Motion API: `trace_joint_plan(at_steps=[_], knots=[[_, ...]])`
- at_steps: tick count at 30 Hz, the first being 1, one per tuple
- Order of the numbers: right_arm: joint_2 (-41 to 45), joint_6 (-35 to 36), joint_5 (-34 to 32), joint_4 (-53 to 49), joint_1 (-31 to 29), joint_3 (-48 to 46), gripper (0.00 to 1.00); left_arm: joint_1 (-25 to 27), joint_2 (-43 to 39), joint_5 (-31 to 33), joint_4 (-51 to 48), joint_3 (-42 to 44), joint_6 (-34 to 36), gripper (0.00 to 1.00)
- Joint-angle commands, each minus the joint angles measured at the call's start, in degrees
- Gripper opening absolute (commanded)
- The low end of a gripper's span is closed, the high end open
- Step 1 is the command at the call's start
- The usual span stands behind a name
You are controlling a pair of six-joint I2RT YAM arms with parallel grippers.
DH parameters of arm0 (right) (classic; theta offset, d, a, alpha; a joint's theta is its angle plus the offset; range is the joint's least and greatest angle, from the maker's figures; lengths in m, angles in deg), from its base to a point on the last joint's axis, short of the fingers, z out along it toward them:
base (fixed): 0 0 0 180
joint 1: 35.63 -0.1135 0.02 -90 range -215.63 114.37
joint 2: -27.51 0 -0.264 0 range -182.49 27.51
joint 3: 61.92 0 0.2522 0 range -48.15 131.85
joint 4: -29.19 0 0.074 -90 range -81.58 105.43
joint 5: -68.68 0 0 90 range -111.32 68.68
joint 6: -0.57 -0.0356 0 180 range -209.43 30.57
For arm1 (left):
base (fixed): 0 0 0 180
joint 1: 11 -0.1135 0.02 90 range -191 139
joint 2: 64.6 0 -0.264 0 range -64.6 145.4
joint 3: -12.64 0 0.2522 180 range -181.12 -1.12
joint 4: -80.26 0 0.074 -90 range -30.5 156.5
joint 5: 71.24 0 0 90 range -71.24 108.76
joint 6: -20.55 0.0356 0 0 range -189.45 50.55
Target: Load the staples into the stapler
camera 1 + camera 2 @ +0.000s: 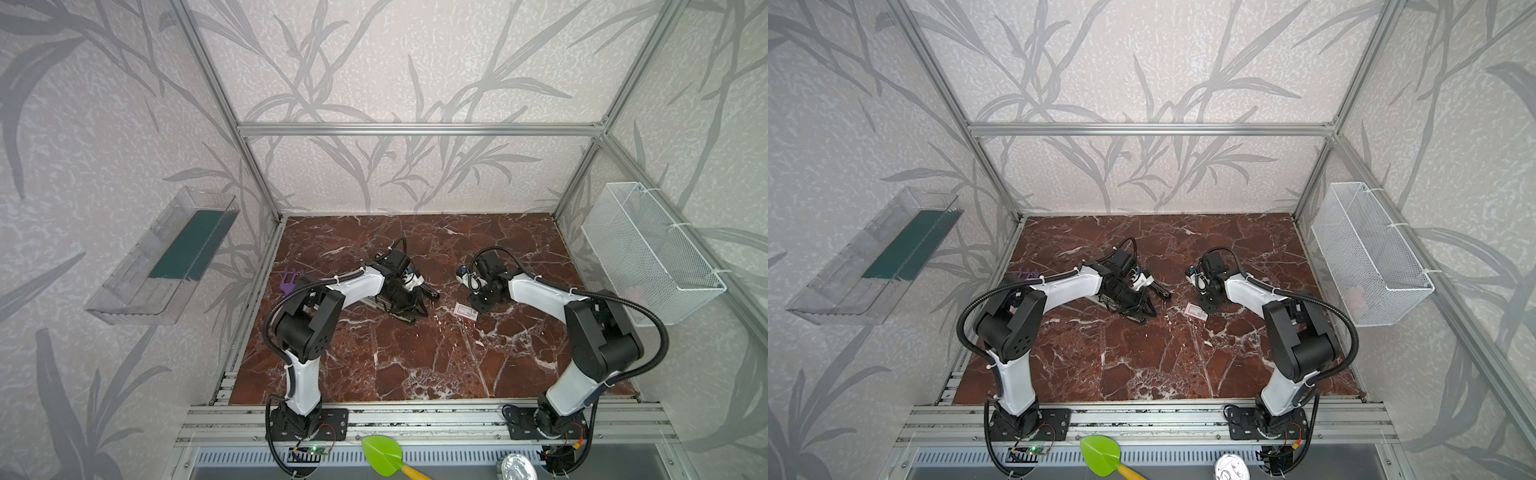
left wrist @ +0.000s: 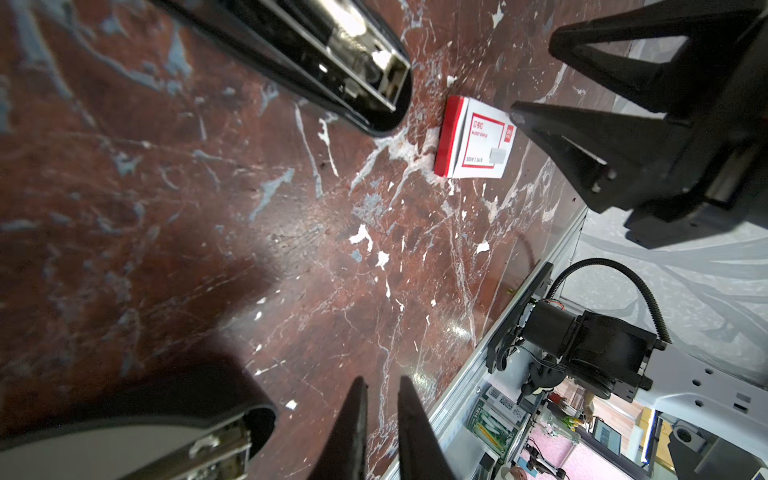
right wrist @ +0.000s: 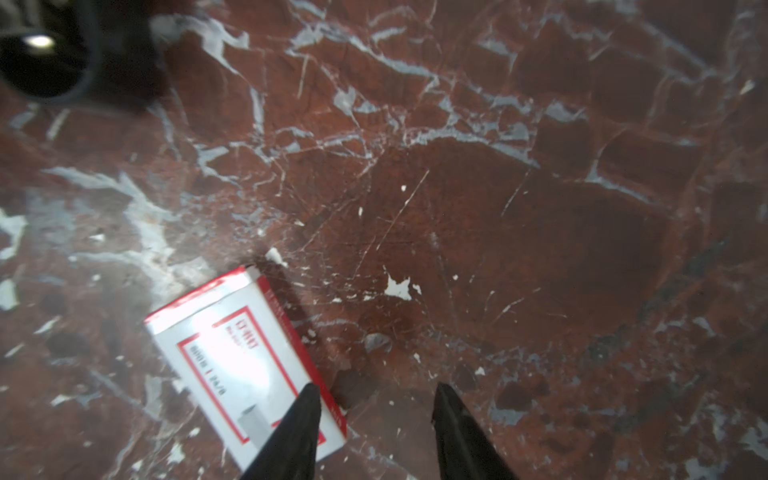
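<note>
Currently your small flat white cardboard staples box with the red-framed label [image 1: 466, 311] lies flat, label up, on the red-brown marble tabletop [image 1: 395, 365]. It's a bit right of centre and well clear of every edge. In both top views its long axis runs left-right, with the right end slanting slightly toward the front aluminium rail [image 1: 415, 409].

Your right gripper [image 3: 376, 386] is low at the box's right end, jaws standing wide and holding nothing. In the right wrist view one finger [image 3: 299, 428] overlaps the box near that end's corner, and the other is over bare marble. I can't tell whether there's contact.

Your left gripper [image 2: 381, 380] is pinched down to a thin slit, with only marble showing between the tips. It's down by the long black stapler with the chrome channel [image 2: 332, 54], which lies splayed open left of the box. The stapler's open chrome nose points at the box's red short end, near it but apart. The two long axes are roughly in line.

Room:
- The front half of the table between the arm bases is bare, and so is the back strip along the wall.
- A small purple plastic piece [image 1: 291, 280] lies near the left edge by the left elbow.
- The white wire basket [image 1: 648, 249] and clear plastic bin [image 1: 158, 266] hang on the side walls, off the surface.
</note>
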Motion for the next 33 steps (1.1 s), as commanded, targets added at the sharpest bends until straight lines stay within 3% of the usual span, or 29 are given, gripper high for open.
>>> trace_joint_plan(at_steps=[1,12,21,25,29,33], knots=[[-3.02,-0.84,-4.99,-5.48,-0.01,2.7,0.44,-0.15,-2.88,0.26,0.37,0.69,-0.38,0.17],[0.29,-2.63,0.76,-13.46,-4.56,1.13,0.43,-0.24,-2.25,0.09,-0.33,0.27,0.06,0.17],[-0.64,-6.98,10.78,-9.36,-11.18,3.74,0.43,-0.24,-2.17,0.77,0.79,0.2,-1.04,0.17],[1.25,-7.95,17.87,-5.19,-11.07,3.62,0.45,-0.25,-2.74,1.09,0.64,0.42,-1.4,0.18],[6.55,-8.89,20.22,-2.44,-6.96,2.64,0.5,-0.24,-3.52,1.48,0.87,1.26,-1.48,0.18],[5.68,-11.3,19.66,3.07,-2.43,2.66,0.49,-0.24,-3.11,1.4,2.35,1.48,-2.65,0.18]])
